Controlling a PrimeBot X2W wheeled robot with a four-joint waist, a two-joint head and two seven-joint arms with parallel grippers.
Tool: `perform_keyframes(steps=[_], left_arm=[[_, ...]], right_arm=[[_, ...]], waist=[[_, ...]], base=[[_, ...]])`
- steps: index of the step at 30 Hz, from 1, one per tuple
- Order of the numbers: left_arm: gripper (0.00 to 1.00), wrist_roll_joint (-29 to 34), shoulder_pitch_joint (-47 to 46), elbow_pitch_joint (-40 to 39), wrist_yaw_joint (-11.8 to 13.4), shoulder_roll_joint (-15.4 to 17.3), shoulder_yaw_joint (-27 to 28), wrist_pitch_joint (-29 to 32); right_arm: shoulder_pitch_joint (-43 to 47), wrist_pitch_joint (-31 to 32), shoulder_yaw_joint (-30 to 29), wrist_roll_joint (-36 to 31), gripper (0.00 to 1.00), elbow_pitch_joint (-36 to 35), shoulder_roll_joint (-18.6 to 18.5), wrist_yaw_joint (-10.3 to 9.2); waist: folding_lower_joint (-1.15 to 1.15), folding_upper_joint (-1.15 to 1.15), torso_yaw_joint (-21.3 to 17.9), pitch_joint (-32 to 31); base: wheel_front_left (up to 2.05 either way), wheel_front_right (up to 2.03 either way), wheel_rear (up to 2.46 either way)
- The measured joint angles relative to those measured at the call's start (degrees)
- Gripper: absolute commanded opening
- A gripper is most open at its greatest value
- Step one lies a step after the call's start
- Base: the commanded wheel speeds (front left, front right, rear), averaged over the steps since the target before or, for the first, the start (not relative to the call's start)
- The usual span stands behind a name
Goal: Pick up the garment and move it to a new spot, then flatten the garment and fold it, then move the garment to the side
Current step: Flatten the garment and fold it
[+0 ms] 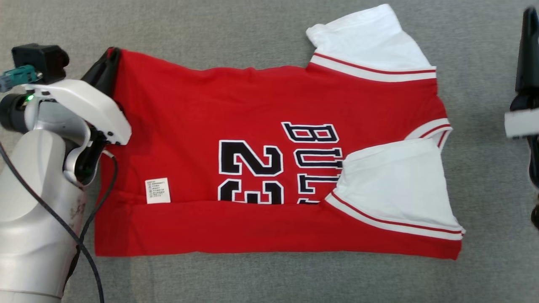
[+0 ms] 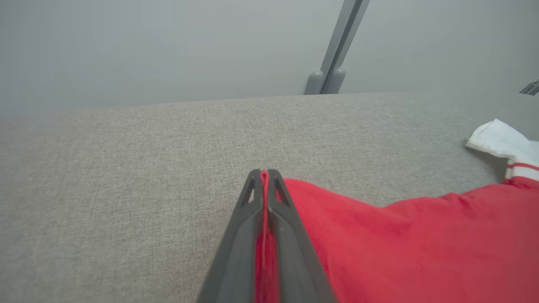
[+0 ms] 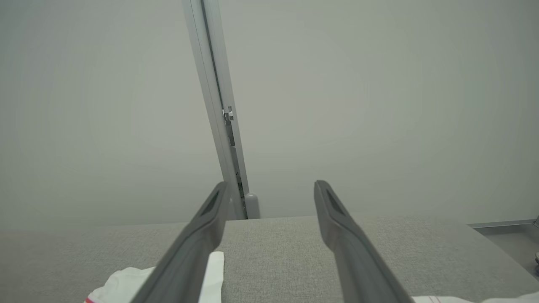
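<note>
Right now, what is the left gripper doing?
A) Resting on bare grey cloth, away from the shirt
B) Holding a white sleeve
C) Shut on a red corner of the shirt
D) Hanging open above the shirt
C: in the left wrist view the left gripper has its fingers closed with red fabric of the shirt pinched between them, and the head view puts it at the shirt's far hem corner.

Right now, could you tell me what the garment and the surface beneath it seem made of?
Garment: probably soft knit cotton or blend, matte; it creases and drapes limply. Surface: likely woven upholstery-type fabric, matte grey; a fine heathered weave shows.
</note>
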Motion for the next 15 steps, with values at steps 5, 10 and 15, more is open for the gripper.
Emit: perform_keyframes(steps=[5,10,15], left_arm=[[0.0,0.38,-1.37,-1.94,-0.03,-1.08,-1.23,-0.86],[0.0,0.35,-2.42,-3.25,-0.3,-2.3,-2.31,-1.56],[0.0,0.35,-2.91,-4.19,-0.33,-2.42,-2.97,-2.5]], right_arm=[[-10.29,3.2,6.1,2.23,1.0,10.32,-3.21,0.0],[-18.14,6.3,12.69,4.67,1.0,20.13,-5.59,0.01],[-23.45,8.71,19.11,7.23,1.0,27.94,-6.11,0.01]], waist=[[0.0,0.0,2.73,1.93],[0.0,0.0,5.52,4.19],[0.0,0.0,7.33,6.34]], base=[[0.0,0.0,0.0],[0.0,0.0,0.0],[0.0,0.0,0.0]])
